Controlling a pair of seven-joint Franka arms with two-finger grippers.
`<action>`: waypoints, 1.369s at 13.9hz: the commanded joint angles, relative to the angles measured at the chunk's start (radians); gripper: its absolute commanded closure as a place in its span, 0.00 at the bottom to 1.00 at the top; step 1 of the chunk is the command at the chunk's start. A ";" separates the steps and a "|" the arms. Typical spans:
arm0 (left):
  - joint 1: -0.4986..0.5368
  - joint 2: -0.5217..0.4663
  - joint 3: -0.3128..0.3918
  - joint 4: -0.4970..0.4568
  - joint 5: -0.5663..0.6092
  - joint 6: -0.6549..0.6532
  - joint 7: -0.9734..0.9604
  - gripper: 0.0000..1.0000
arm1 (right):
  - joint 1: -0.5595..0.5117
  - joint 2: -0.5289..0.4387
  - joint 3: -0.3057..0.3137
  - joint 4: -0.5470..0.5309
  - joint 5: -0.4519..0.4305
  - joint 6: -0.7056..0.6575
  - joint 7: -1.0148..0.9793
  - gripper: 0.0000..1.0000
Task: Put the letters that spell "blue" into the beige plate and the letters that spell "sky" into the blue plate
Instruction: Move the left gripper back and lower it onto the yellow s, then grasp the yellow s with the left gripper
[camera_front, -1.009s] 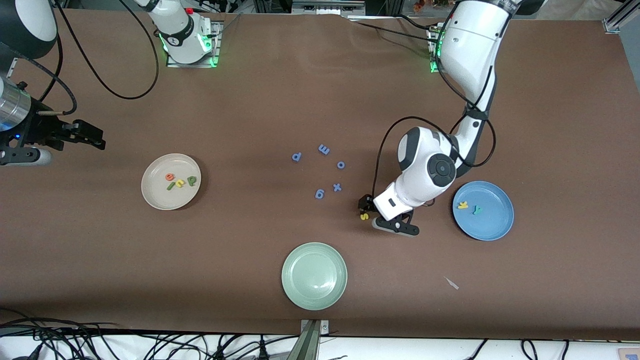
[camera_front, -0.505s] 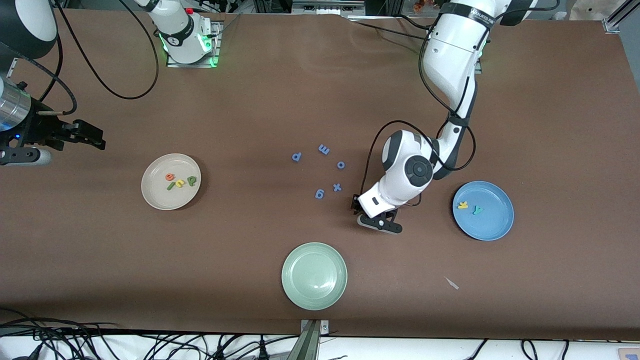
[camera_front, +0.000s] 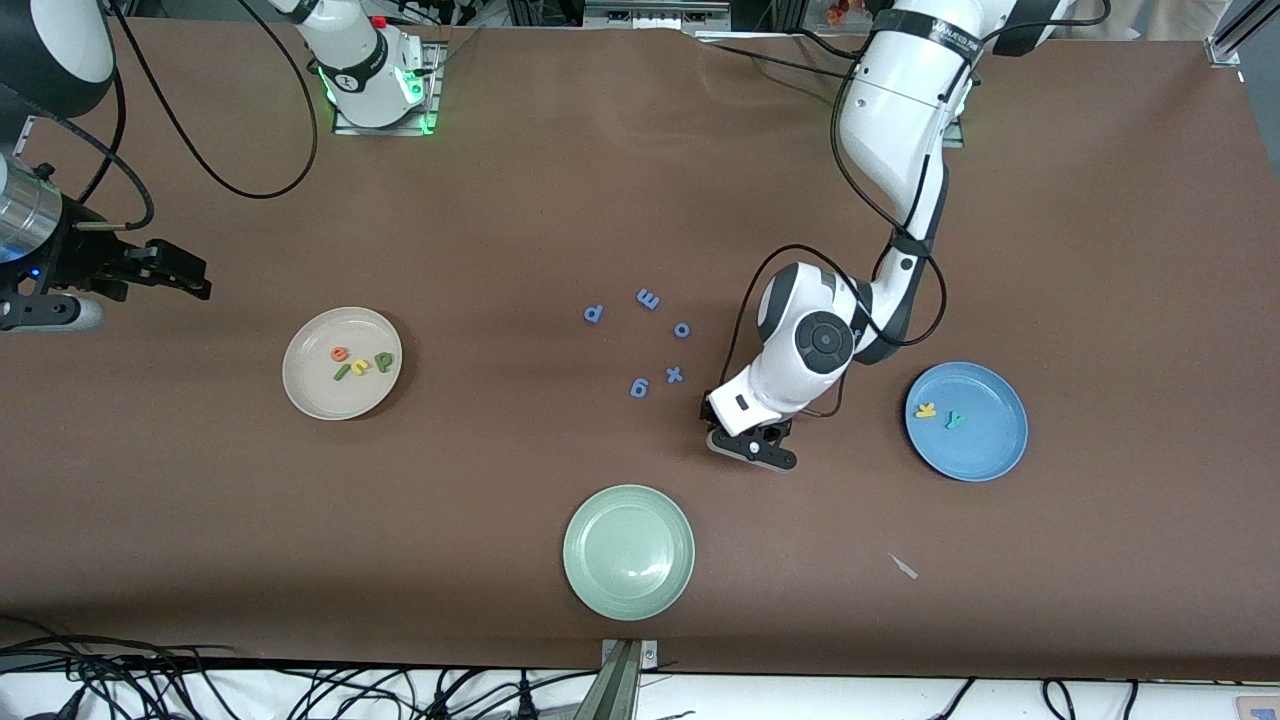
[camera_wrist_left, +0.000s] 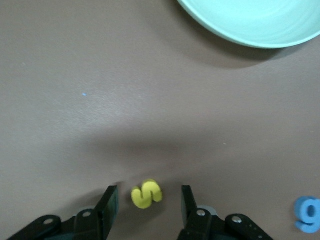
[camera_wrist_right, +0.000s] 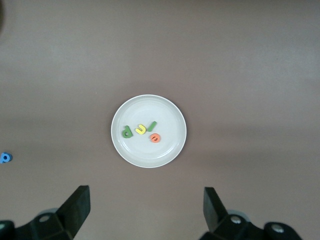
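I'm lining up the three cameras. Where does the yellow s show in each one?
Front view: not visible; the left arm's wrist covers that spot.
Left wrist view: yellow s on the table between the left gripper jaws.
Right wrist view: not in it.
Shared landmark: pale green plate.

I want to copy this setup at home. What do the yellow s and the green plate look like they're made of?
Yellow s: probably soft foam; matte, thick, with rounded edges and no shine.
Green plate: likely smooth plastic or melamine, though glazed ceramic is possible; even pale colour with a soft glossy highlight.
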 joint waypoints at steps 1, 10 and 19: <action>-0.014 0.036 0.020 0.059 0.036 -0.037 -0.023 0.41 | -0.008 -0.010 0.013 -0.012 -0.015 0.001 0.011 0.00; -0.018 0.046 0.021 0.059 0.037 -0.037 -0.028 0.54 | -0.008 -0.010 0.013 -0.012 -0.015 -0.001 0.010 0.00; -0.014 0.024 0.024 0.049 0.039 -0.039 -0.022 0.83 | -0.009 -0.010 0.013 -0.012 -0.014 -0.001 0.010 0.00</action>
